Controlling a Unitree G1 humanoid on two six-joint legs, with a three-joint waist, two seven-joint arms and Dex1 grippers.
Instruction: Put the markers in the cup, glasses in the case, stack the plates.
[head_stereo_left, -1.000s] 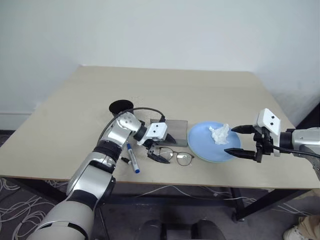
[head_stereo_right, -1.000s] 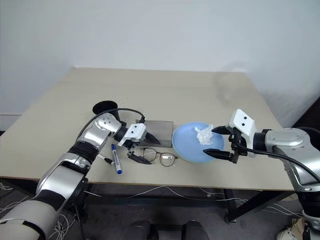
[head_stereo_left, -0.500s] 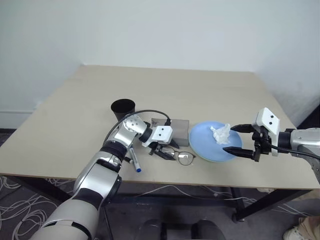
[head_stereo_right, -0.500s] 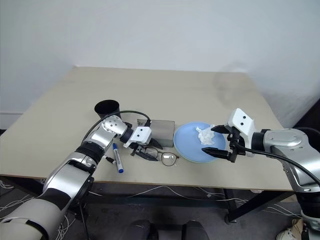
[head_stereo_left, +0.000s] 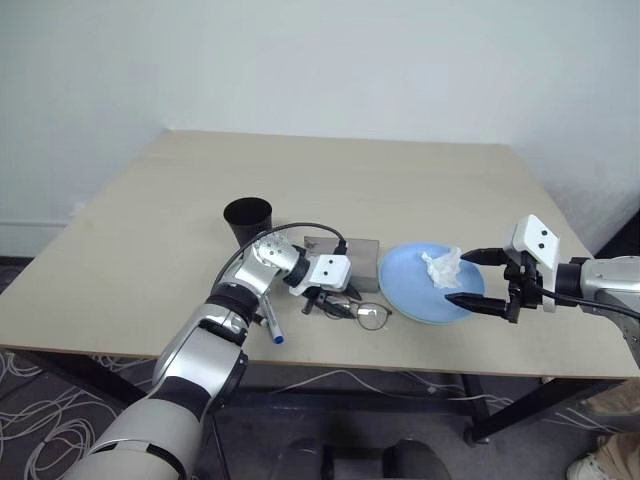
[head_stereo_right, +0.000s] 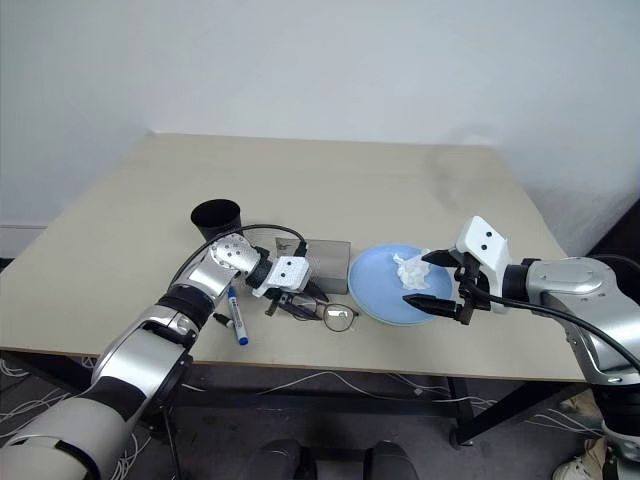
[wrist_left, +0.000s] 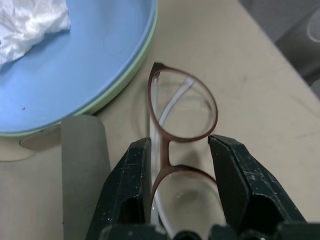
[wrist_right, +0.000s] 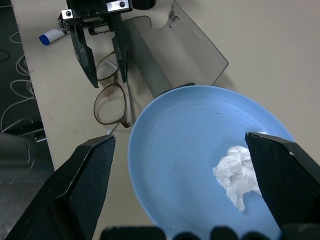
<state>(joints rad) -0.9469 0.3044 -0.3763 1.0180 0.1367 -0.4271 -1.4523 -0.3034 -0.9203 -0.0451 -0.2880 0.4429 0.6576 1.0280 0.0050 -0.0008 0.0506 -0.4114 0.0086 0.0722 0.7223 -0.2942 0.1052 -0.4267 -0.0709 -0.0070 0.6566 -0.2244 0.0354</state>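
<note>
The wire-framed glasses (wrist_left: 167, 145) lie flat on the table near its front edge. My left gripper (head_stereo_left: 335, 308) is part open around the glasses, one finger on each side of the nearer lens. Beside the glasses, toward the back, the grey case (head_stereo_left: 355, 250) stands open. The light blue plate (head_stereo_left: 415, 290) rests on the mint green plate (wrist_left: 131, 75) and carries a crumpled white tissue (head_stereo_left: 440, 267). At that stack's right rim, my right gripper (head_stereo_left: 472, 278) hangs open and holds nothing. The black cup (head_stereo_left: 247, 216) stands upright behind my left arm. The blue-capped marker (head_stereo_right: 236, 322) lies under that arm, the black-capped marker (head_stereo_right: 218, 320) beside it.
The table's front edge (head_stereo_left: 400, 365) runs just past the glasses and the plates. Bare tabletop (head_stereo_left: 380, 180) spreads out behind the cup and the case. Cables lie on the floor (head_stereo_left: 30, 420) below the table.
My left gripper's fingers have drawn in from wide open and now stand part open around the glasses' lens, after settling a little lower onto them. The right arm has stayed put.
</note>
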